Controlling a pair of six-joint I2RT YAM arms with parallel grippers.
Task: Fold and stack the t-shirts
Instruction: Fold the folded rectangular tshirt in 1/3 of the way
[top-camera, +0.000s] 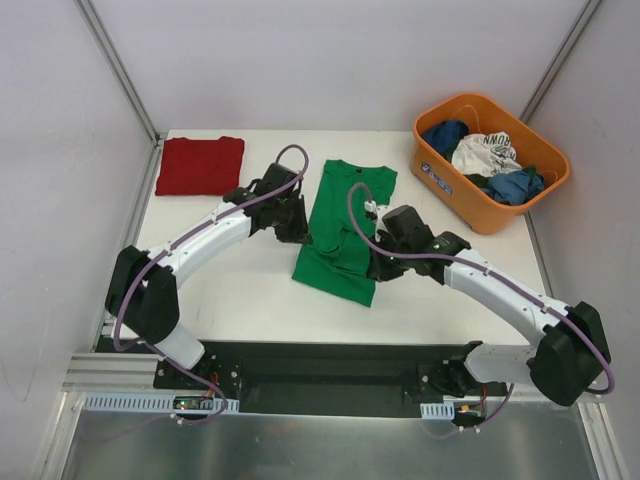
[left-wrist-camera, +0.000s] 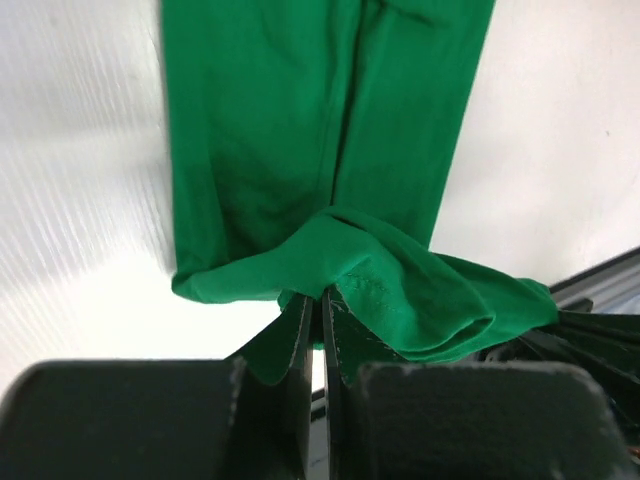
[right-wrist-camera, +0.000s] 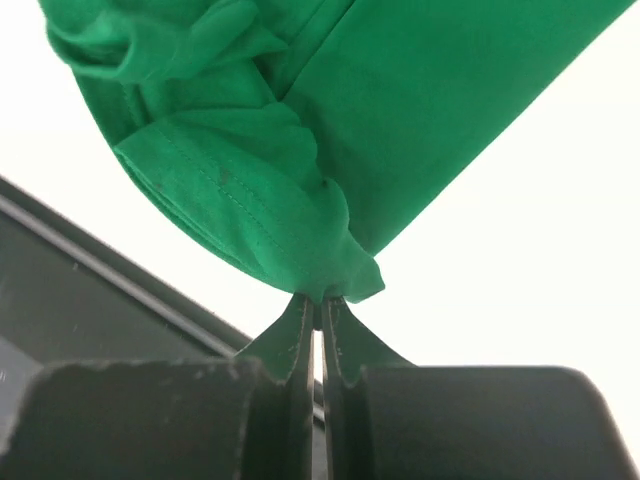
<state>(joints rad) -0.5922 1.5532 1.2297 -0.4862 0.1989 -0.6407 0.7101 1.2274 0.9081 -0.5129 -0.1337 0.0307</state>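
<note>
Left hand (left-wrist-camera: 318, 300) and right hand (right-wrist-camera: 320, 306), each clamped on a pinched fold of green t-shirt (top-camera: 345, 215) between them

The green t-shirt (top-camera: 345, 225) is folded into a long narrow strip mid-tabletop (top-camera: 250, 290), neck end far, and the cloth's all bunched up at both side edges. The dark red t-shirt (top-camera: 200, 165) lies flat as a neat folded rectangle in the far left corner, well apart.

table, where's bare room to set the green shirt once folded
Widest bare patch: near side, between left arm and green shirt. A smaller one between green shirt and orange basket. Crowded mid-table, where left gripper and right gripper pinch it.
</note>
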